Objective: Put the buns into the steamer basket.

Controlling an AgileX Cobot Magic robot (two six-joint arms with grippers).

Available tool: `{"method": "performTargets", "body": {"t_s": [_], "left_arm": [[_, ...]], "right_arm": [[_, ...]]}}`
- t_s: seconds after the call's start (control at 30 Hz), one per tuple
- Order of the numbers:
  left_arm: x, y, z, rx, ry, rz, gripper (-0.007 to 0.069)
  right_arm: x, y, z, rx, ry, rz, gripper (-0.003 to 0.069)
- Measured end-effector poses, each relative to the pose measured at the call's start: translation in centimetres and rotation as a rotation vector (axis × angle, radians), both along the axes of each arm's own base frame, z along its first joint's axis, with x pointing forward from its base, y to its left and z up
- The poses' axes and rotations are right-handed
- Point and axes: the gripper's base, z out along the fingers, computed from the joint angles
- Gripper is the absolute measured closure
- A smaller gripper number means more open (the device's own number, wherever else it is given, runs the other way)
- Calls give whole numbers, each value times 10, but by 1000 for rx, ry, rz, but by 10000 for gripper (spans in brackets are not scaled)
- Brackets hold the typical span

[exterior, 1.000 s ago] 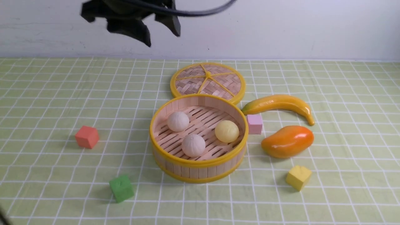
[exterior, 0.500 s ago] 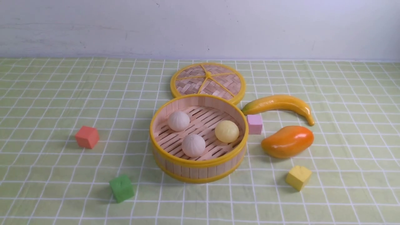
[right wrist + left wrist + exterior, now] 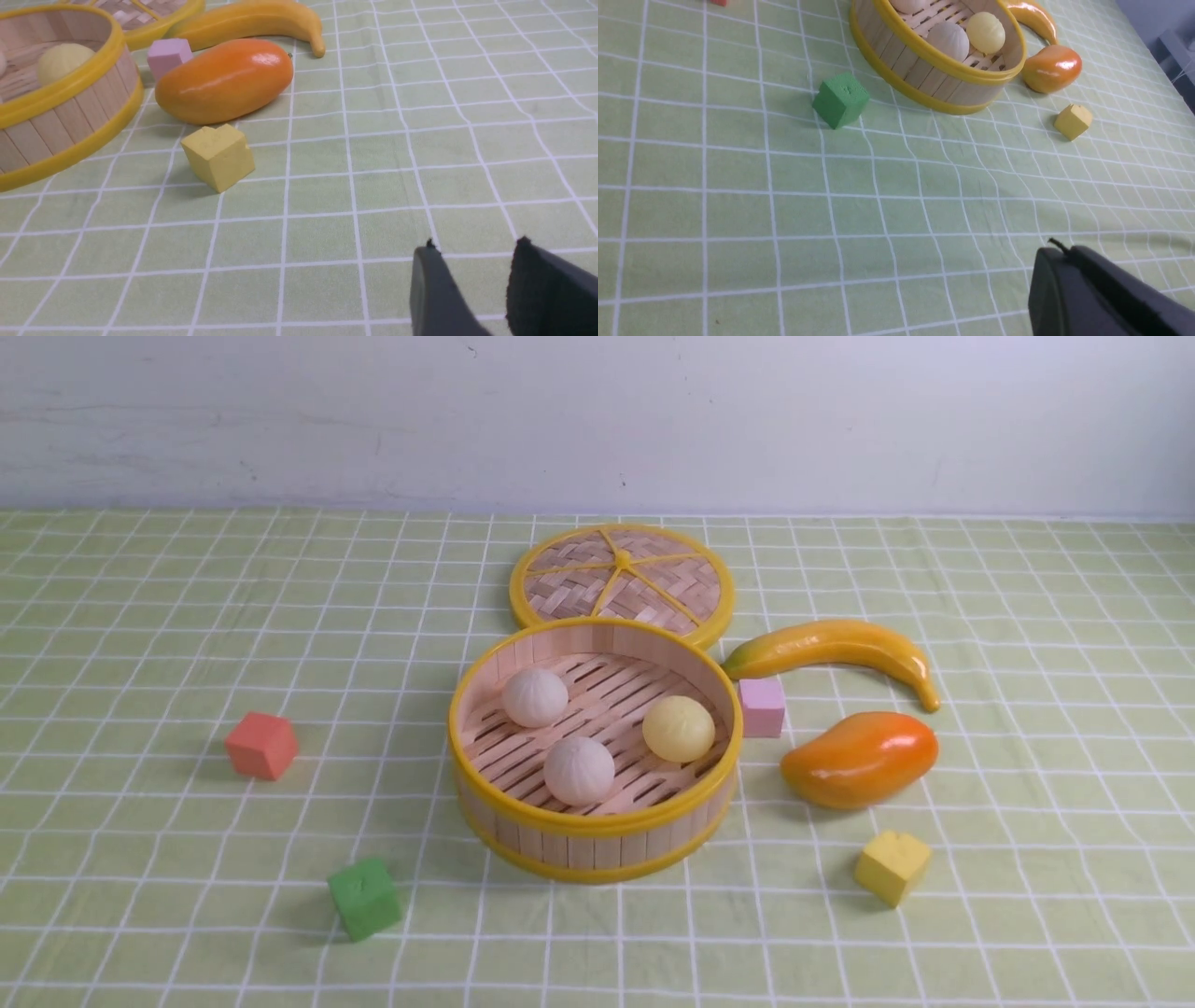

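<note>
Inside slatted wooden steamer basket (image 3: 595,821): round pleated buns (image 3: 579,770).

matte black left pincer (image 3: 1101,298), dark right pincer (image 3: 490,294)

Woven lid (image 3: 621,581), banana (image 3: 831,651), mango (image 3: 859,759), four foam cubes (image 3: 364,897)

The steamer basket (image 3: 594,821) is showing pale wooden slats between smooth yellow rims, and the buns (image 3: 579,771) inside are looking matt and faintly pleated. The mango (image 3: 859,759) is gleaming glossy, while the green cube (image 3: 364,898) is looking rough and foamy on the checked cloth (image 3: 187,859).
</note>
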Motion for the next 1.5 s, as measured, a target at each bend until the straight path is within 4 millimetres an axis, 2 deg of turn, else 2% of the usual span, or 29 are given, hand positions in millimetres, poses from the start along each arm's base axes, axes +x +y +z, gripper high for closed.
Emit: {"method": "performTargets", "body": {"t_s": [0.83,0.93,1.07,1.1,1.2,1.33,1.4,1.43,1.47,1.5], "left_arm": [[2,1,1,5,-22,12,638],[5,0,3,-15,-69,37,638],[21,0,1,8,-220,179,638],[30,1,-3,32,-306,244,637],[40,1,-12,83,-395,303,637],[62,-4,-52,182,-542,325,636],[68,-7,-75,204,-572,300,634],[68,-7,-75,206,-572,300,634],[70,-7,-87,235,-538,292,632],[70,-7,-88,240,-534,292,631]], "right_arm": [[0,0,0,1,0,0,419],[0,0,0,1,0,0,419],[0,0,0,1,0,0,419],[0,0,0,1,0,0,419],[0,0,0,1,0,0,419],[0,0,0,1,0,0,419],[0,0,0,1,0,0,419],[0,0,0,1,0,0,419],[0,0,0,1,0,0,419],[0,0,0,1,0,0,419]]}}
